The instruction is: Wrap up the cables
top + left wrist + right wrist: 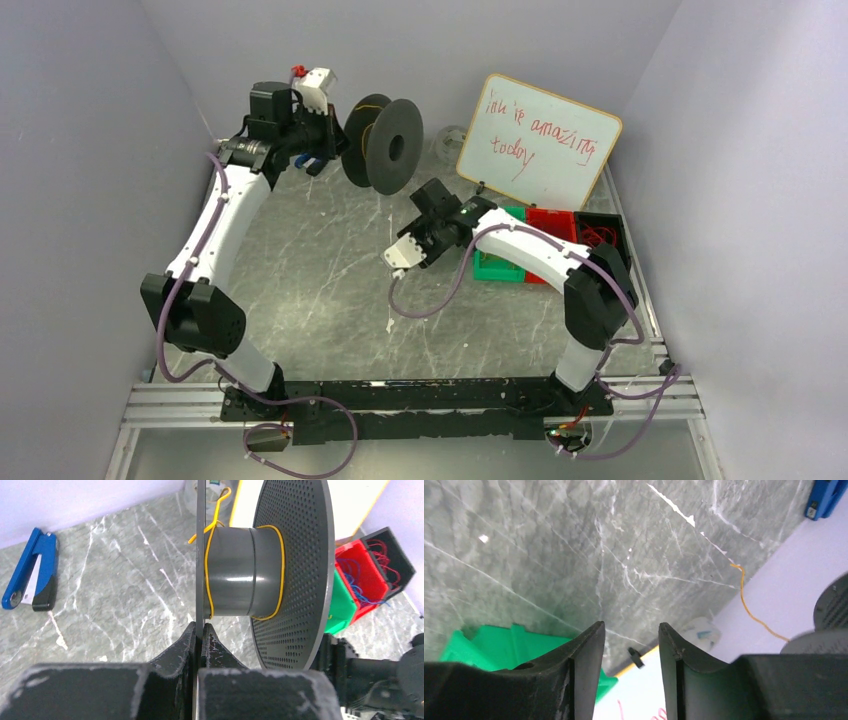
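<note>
A black spool [295, 570] with perforated flanges is held up off the table at the back. My left gripper [201, 628] is shut on the rim of its thin near flange. The yellowish cable [282, 565] runs loosely round the grey hub [235, 570], and its kinked end sticks up past the flange. From above, the left gripper [335, 140] sits left of the spool [385, 145]. My right gripper [432, 200] hovers just right of and below the spool, open with nothing between its fingers [631, 630]. A loose strand of cable [744, 600] hangs beside the spool's edge [831, 625].
A whiteboard [540, 140] with red writing leans at the back right. Green [495, 265], red [550, 225] and black [600, 232] bins holding thin wires stand under the right arm. A blue stapler [30, 570] lies at the back left by the wall.
</note>
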### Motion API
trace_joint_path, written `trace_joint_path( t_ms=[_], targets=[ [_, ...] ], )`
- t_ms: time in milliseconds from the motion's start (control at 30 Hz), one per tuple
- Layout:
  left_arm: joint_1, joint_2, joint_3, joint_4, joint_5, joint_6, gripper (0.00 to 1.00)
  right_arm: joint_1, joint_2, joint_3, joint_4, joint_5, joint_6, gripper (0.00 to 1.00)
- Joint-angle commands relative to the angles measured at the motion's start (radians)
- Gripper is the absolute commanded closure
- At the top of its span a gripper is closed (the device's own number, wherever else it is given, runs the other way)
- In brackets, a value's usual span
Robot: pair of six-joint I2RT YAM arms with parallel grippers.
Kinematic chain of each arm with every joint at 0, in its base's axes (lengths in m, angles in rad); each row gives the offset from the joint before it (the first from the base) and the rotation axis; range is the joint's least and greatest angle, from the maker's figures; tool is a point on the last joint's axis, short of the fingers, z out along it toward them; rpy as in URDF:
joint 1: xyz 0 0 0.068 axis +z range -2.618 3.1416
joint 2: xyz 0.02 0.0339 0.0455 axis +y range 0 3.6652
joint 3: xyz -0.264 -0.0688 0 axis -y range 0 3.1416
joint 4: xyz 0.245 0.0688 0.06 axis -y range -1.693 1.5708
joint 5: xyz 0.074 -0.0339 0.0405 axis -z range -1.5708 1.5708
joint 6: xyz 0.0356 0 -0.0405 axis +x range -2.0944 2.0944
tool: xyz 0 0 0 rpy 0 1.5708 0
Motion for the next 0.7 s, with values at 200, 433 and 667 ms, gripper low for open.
trace_joint_path(
  t_ms=[200,433,667],
  targets=[
    [-0.005,-0.083,0.047,0.030,0.120,-0.066,0.97,0.068,-0.069,-0.121,0.302,0.273,-0.247,0.46],
    [-0.005,-0.103,-0.001,0.049,0.166,-0.090,0.97,0.088,-0.006,-0.108,0.402,0.335,-0.302,0.44],
    [-0.005,-0.132,-0.034,0.076,0.206,-0.127,0.97,0.094,0.067,-0.120,0.488,0.410,-0.414,0.44]
  ],
)
